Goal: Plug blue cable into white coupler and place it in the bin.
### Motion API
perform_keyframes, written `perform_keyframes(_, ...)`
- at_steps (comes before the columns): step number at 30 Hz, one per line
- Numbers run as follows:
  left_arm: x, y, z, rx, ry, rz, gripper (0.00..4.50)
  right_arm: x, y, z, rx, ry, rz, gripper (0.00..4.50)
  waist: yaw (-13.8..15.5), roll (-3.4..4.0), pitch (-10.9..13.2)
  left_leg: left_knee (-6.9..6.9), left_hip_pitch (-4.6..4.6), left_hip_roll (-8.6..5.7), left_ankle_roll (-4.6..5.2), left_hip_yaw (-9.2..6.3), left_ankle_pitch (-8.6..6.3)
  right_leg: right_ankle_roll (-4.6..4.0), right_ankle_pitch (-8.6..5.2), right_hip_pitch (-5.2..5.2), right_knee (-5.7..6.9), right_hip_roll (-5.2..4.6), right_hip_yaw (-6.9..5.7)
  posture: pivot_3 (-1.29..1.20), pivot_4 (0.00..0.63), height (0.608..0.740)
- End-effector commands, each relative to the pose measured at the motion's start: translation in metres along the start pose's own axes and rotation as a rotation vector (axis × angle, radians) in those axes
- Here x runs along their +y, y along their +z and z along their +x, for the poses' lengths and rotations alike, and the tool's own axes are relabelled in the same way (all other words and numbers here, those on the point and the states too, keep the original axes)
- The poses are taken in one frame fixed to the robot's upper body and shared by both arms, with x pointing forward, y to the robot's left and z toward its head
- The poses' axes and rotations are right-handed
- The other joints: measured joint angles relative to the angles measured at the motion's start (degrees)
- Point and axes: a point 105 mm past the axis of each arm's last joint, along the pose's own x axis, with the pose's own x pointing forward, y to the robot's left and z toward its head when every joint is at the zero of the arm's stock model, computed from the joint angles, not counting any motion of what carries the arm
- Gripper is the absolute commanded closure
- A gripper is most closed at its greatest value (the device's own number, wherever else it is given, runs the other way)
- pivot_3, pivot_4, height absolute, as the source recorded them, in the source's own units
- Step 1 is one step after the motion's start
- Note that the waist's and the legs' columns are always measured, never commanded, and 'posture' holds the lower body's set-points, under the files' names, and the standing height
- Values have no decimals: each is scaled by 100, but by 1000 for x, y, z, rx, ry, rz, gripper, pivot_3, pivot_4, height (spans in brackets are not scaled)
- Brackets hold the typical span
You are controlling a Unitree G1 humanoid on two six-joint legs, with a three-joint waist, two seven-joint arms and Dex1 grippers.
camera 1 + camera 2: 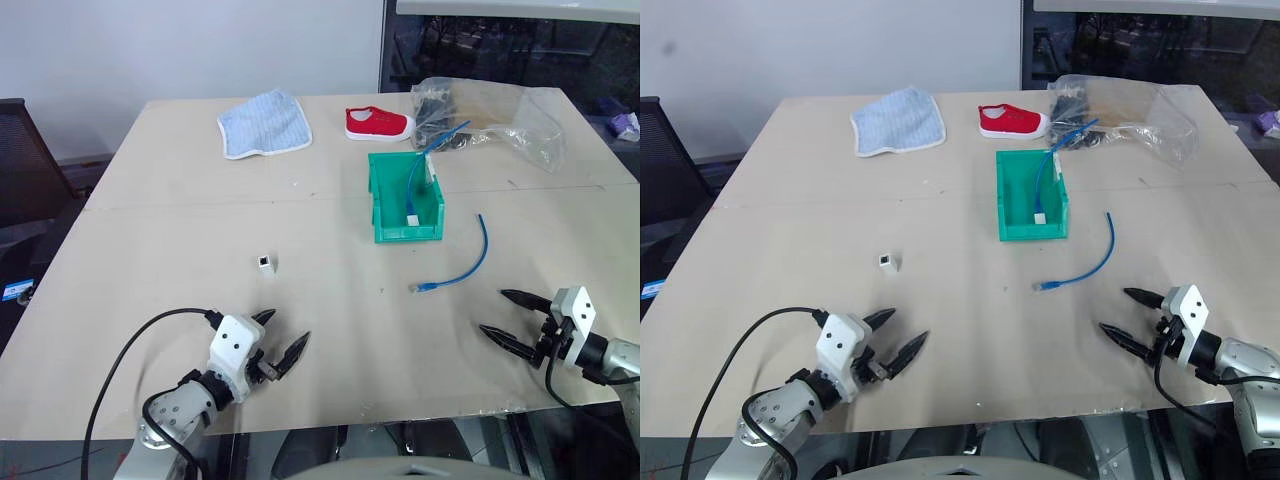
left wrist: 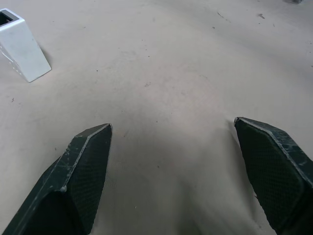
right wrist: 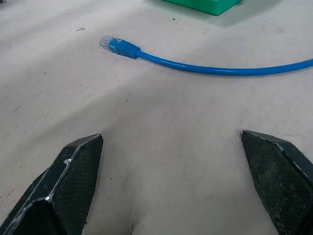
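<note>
The blue cable [image 1: 470,258] lies curved on the table, right of and nearer to me than the green bin [image 1: 377,205]. Its clear plug end [image 3: 113,44] points left. The white coupler [image 1: 265,264] stands alone on the table left of the middle, socket up. My left gripper [image 1: 288,325] is open just above the table, with the coupler [image 2: 22,46] a short way ahead of it. My right gripper [image 1: 492,311] is open too, low over the table, and the cable [image 3: 220,68] runs across just beyond its fingertips. Neither gripper holds anything.
Inside the bin lies another blue cable [image 1: 414,180] with a white block at its end. Behind the bin are a red shoe [image 1: 378,123], a striped blue cloth [image 1: 265,123] and a clear plastic bag [image 1: 500,120]. A black chair [image 1: 25,160] stands beside the table's left edge.
</note>
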Motion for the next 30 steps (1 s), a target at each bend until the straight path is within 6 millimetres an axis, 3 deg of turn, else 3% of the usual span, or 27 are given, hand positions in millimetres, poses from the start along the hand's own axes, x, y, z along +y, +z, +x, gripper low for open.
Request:
perform_keyframes(1, -4, -2, -1, 13, -34, -27, 352, 2, 1, -3, 11, 9, -12, 89, 0, 0, 0, 0, 0, 0, 0, 0, 0, 0, 0, 0, 0, 0, 0, 0, 150, 740)
perform_keyframes(21, -4, 5, 4, -8, -90, -27, 352, 1, 4, -3, 13, -6, -47, 89, 14, -1, 1, 1, -4, 0, 0, -1, 0, 0, 0, 0, -4, 0, -4, 0, 150, 740)
perform_keyframes(25, -4, 10, 6, -15, -118, 15, 352, 2, 23, 8, -19, 46, -96, 89, 8, 3, 4, 1, -3, 0, -1, -1, 0, 0, 0, 0, -4, 0, -3, 0, 150, 740)
perform_keyframes(30, -5, 31, 13, -44, -238, 119, 352, 8, 47, 36, -28, 172, -175, 89, -1, 6, 19, 3, -3, 2, 4, -1, 3, -1, 1, 0, -3, 4, -6, 0, 150, 740)
